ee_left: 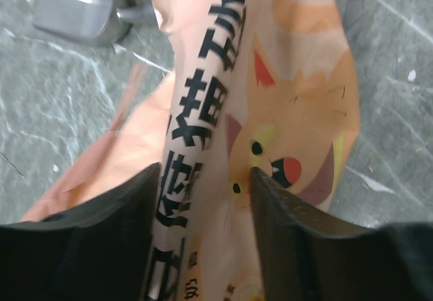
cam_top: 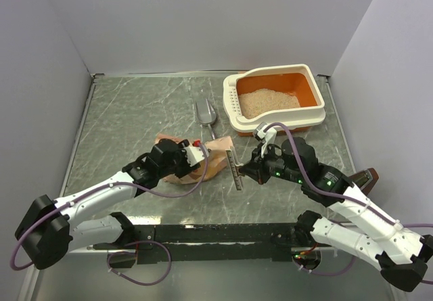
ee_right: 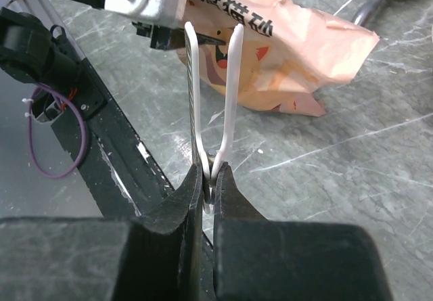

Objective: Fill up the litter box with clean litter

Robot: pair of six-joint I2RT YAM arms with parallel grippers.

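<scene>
The litter box [cam_top: 314, 88] stands at the back right, its orange basin holding a bed of pale clean litter [cam_top: 269, 101]. A tan-orange printed bag [cam_top: 218, 160] lies crumpled on the table in the middle. My left gripper [cam_top: 196, 155] is over the bag's near end. In the left wrist view its fingers press both sides of a raised fold of the bag [ee_left: 298, 111], with the gripper [ee_left: 206, 179] still closing on it. My right gripper [ee_right: 211, 179] is shut on the hinge end of a white clip [ee_right: 233, 91]. The clip's two arms spread open towards the bag [ee_right: 304, 57].
A grey metal scoop [cam_top: 205, 113] lies left of the litter box, behind the bag. The black mounting rail [cam_top: 216, 233] runs along the near edge. Grey walls close in the table on the left, back and right.
</scene>
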